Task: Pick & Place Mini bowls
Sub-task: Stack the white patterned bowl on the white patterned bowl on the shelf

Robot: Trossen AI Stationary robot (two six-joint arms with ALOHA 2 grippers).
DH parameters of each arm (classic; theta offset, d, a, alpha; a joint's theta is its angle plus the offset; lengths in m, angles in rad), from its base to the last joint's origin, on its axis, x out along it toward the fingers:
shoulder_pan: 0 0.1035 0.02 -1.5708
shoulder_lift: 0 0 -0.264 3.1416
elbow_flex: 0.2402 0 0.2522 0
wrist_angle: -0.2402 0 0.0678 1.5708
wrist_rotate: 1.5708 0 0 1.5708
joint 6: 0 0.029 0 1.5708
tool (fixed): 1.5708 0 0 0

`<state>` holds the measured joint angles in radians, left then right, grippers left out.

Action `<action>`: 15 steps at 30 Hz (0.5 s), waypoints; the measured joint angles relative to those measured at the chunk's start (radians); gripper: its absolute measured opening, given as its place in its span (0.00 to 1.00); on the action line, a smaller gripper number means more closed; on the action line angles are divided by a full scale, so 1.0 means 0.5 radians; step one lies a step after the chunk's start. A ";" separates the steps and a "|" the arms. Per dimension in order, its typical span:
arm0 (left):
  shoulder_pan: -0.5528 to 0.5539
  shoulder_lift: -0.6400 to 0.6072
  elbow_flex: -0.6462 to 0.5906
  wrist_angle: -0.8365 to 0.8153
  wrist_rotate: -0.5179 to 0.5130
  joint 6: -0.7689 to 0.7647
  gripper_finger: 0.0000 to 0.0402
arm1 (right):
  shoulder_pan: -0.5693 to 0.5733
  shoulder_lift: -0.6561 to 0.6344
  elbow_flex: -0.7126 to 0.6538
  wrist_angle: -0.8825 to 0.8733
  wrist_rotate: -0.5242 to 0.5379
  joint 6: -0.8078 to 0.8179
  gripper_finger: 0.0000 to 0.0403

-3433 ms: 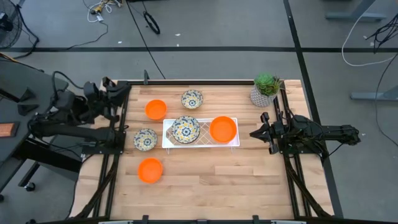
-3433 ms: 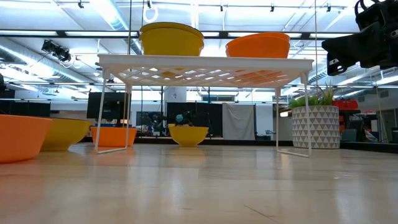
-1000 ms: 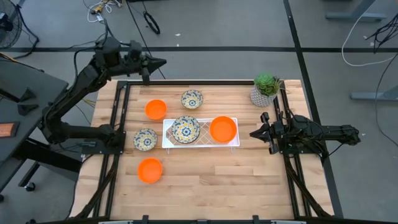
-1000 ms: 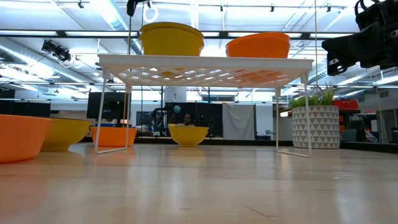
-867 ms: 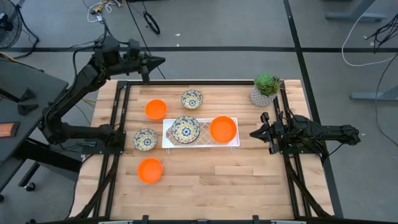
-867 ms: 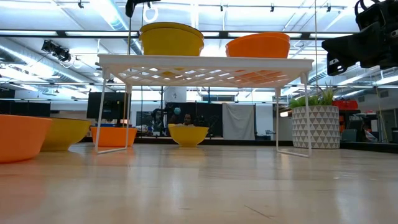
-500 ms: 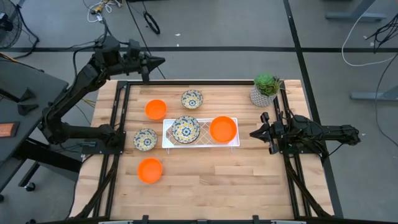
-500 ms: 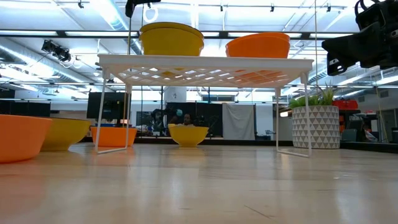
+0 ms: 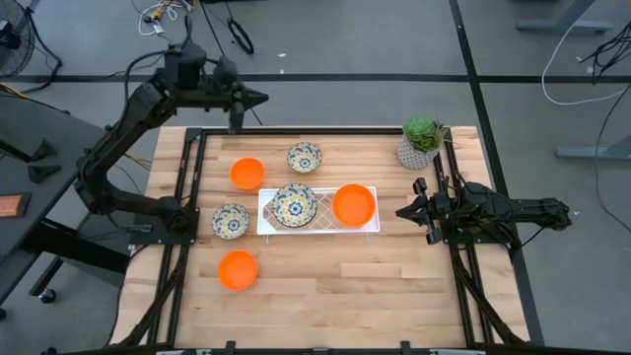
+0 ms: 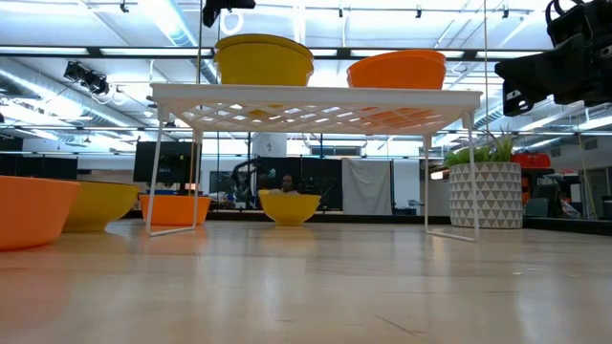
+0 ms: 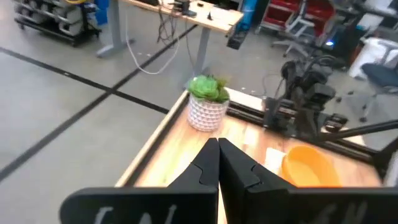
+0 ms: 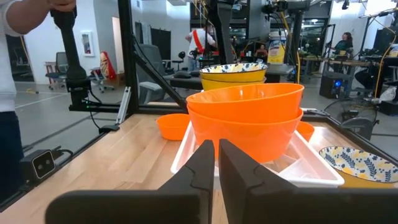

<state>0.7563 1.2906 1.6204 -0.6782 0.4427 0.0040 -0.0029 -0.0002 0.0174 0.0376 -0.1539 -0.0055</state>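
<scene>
Left tool (image 9: 258,98) hanging pressed together over the bench's far left edge, well short of the mini bowls.

Lying closest to it: the orange bowl (image 9: 246,173) and the floral bowl (image 9: 304,157) on the bench (image 9: 394,276), both inward and below the raised arm. Resting on the white wire rack (image 9: 317,229): a floral stack (image 9: 294,204) and an orange stack (image 9: 354,204). Sitting just off the rack's right end, the right tool (image 9: 402,212), nearly pinched together, empty, pointing straight at the orange stack. Potted plant (image 9: 421,141) standing apart at the far right corner.
</scene>
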 joint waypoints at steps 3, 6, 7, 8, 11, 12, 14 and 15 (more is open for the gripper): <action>0.000 0.058 0.131 -0.103 -0.114 0.068 0.00 | 0.000 0.000 0.000 0.000 0.000 0.000 0.07; -0.003 0.133 0.222 -0.183 -0.254 0.118 0.00 | 0.000 0.000 0.000 0.000 0.000 0.000 0.07; -0.003 0.159 0.243 -0.206 -0.294 0.122 0.00 | 0.000 0.000 0.000 0.000 0.000 -0.001 0.07; -0.002 0.185 0.262 -0.228 -0.336 0.122 0.00 | 0.000 0.000 0.000 0.000 0.000 0.000 0.07; -0.002 0.255 0.326 -0.314 -0.474 0.154 0.00 | 0.000 0.000 0.000 0.000 0.000 0.000 0.07; -0.002 0.277 0.344 -0.343 -0.536 0.167 0.00 | 0.000 0.000 0.000 -0.001 0.000 -0.001 0.07; -0.002 0.328 0.374 -0.399 -0.634 0.185 0.00 | 0.000 0.000 0.000 0.000 0.000 -0.001 0.07; -0.002 0.353 0.387 -0.425 -0.681 0.185 0.00 | 0.000 0.000 0.000 0.000 0.000 -0.001 0.07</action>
<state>0.7555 1.4674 1.8139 -0.8906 0.1023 0.0963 -0.0027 -0.0002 0.0174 0.0376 -0.1539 -0.0059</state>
